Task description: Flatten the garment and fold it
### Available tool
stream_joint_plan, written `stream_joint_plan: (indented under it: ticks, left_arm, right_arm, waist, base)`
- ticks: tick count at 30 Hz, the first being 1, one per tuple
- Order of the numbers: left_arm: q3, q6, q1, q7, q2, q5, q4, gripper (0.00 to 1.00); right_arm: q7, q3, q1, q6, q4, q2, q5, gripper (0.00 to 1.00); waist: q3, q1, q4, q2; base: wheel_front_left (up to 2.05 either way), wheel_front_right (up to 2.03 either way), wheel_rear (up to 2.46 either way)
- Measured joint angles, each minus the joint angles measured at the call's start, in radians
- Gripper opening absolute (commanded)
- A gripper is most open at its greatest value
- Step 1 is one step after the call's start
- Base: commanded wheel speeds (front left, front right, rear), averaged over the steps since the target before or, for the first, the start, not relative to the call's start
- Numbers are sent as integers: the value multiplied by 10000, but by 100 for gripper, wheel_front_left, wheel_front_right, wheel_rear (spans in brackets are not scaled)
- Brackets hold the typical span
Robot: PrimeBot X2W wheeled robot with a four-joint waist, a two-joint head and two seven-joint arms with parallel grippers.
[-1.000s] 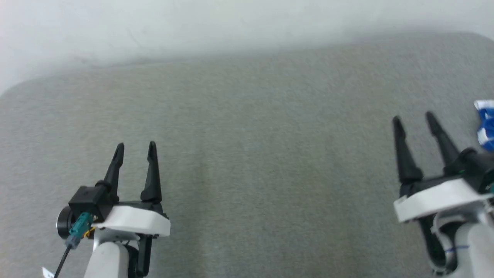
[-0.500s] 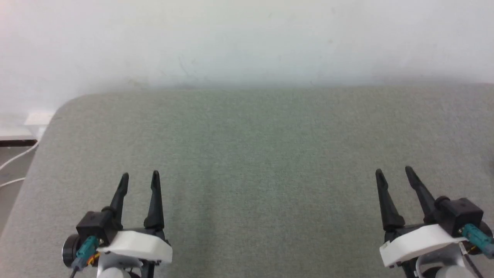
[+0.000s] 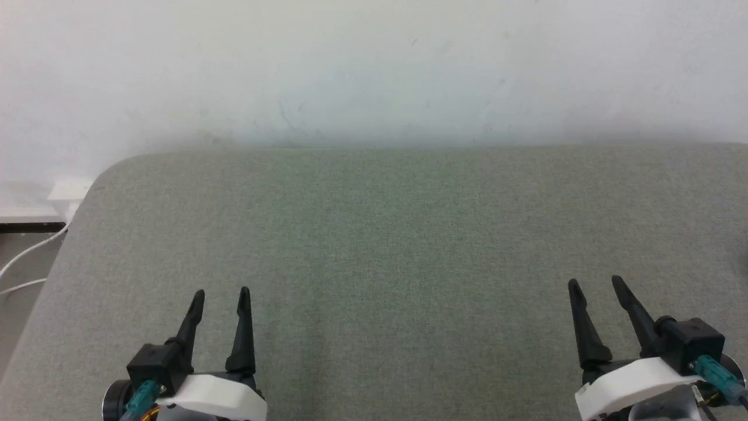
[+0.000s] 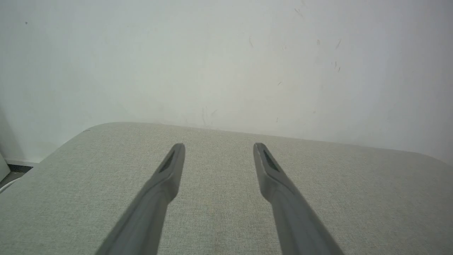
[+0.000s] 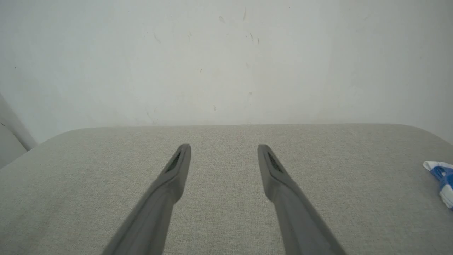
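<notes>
- Garment (image 5: 442,175): bright blue fabric with a white edge. Only a small crumpled corner shows, at the right border of the right wrist view. It lies on the grey surface, touching neither gripper. Its long axis and full spread cannot be told from this sliver.
- White cable (image 3: 29,257) and small white box (image 3: 69,190): off the table's left edge, by the foot of the wall. Not part of the work.
- Left gripper (image 3: 222,291): low at the left of the head view, fingers pointing toward the wall. The jaws stand wide apart with nothing between them, and the left wrist view confirms bare cloth between the two fingers (image 4: 170,177). By judgement it is the farther arm from the garment.
- Table (image 3: 374,234): covered in grey-green cloth with a rounded far-left corner, its far edge against a scuffed white wall (image 3: 374,70).
- Right gripper (image 3: 595,282): low at the right of the head view, fingers angled slightly leftward. The jaws are fully spread and hold nothing.
- Governing relation: the garment lies to the right of the right gripper's fingers (image 5: 279,184), well apart and farther ahead of them as well. The right arm is plainly nearer. By judgement the next move is a rightward reach or waist turn to bring the shorts into reach. Flattening has not begun.
</notes>
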Motion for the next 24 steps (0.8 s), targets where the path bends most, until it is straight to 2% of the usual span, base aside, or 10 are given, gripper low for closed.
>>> stream_joint_plan:
  ticks: [11,12,24]
  left_arm:
    - [-192,27,0,2,-17,-67,-63,100]
    - [-194,25,-2,8,-15,-61,-58,0]
    - [-192,25,-4,117,-15,-40,-79,0]
  right_arm:
    - [-115,-84,0,0,86,0,0,100]
    - [-107,-82,0,0,84,-2,0,0]
    - [-59,-81,0,2,73,-6,-19,0]
  waist:
    - [77,0,42,0]
    - [78,0,42,0]
    - [90,0,12,0]
  base:
    - [0,0,0]
    - [0,0,0]
    - [0,0,0]
